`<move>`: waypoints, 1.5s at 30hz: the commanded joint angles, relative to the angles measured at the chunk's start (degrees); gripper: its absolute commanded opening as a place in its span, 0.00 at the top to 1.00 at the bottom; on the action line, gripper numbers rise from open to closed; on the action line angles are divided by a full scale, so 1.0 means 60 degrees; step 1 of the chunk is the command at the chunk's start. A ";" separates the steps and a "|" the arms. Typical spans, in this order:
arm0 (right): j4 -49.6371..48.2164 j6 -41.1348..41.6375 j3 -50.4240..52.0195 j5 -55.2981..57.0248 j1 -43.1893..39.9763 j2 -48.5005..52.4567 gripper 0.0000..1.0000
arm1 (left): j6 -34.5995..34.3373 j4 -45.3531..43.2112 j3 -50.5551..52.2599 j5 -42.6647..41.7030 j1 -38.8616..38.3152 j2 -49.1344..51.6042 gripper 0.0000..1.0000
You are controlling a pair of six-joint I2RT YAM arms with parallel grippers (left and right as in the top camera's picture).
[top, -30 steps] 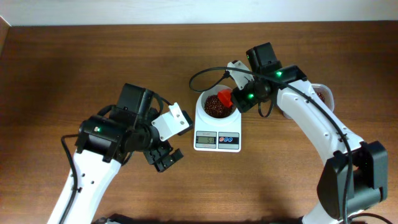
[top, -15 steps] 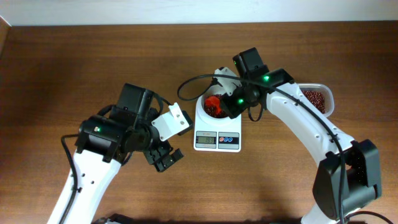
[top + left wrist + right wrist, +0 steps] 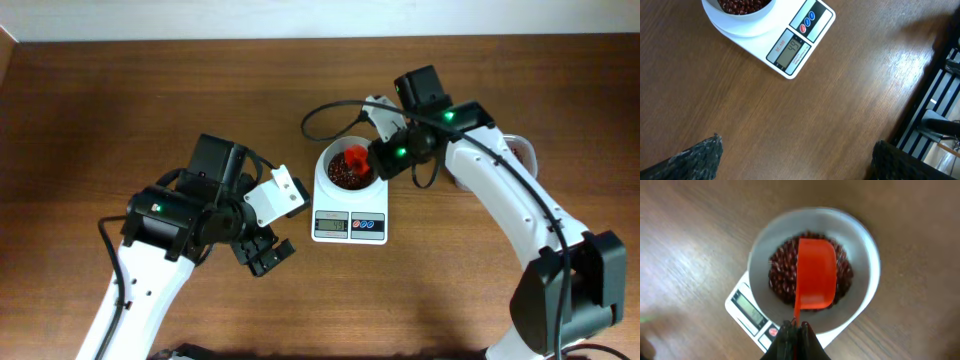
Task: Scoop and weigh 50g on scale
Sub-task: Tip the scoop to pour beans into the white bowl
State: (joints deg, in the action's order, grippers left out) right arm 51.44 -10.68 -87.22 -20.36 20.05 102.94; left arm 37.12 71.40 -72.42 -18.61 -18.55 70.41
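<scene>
The white scale (image 3: 349, 226) stands mid-table with a round white bowl (image 3: 326, 162) of red beans (image 3: 343, 176) on top. My right gripper (image 3: 385, 160) is shut on the thin handle of a red scoop (image 3: 355, 157), which hovers over the bowl's right side. In the right wrist view the scoop (image 3: 815, 277) hangs above the beans (image 3: 781, 277), with no beans showing on it and the right gripper (image 3: 796, 330) clamped on its handle. My left gripper (image 3: 265, 255) is open over bare wood left of the scale. Its fingertips (image 3: 700, 155) stand wide apart, and the scale (image 3: 800, 42) lies beyond them.
A clear tub of red beans (image 3: 520, 152) sits right of the scale, mostly hidden by my right arm. A black cable (image 3: 325, 118) loops above the bowl. Past the table edge is a dark slatted frame (image 3: 940, 100).
Half a second ago the scoop was low in the bowl's left part. It has since moved back up and to the right with my right arm. The left arm has not moved.
</scene>
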 commanded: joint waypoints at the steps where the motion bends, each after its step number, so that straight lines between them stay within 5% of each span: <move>1: -0.0036 0.0029 -0.0634 0.0313 -0.0022 -0.0342 0.96 | 0.0149 0.0015 0.0047 -0.0004 0.0058 0.0015 0.01; 45: 0.1038 0.0011 -0.0914 0.0627 0.0331 -0.0168 0.96 | 0.0149 0.0015 0.0047 -0.0004 0.0058 0.0015 0.01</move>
State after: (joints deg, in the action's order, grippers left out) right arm 57.87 -10.66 -91.77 -15.31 21.85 102.17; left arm 37.12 71.40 -72.42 -18.63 -18.55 70.41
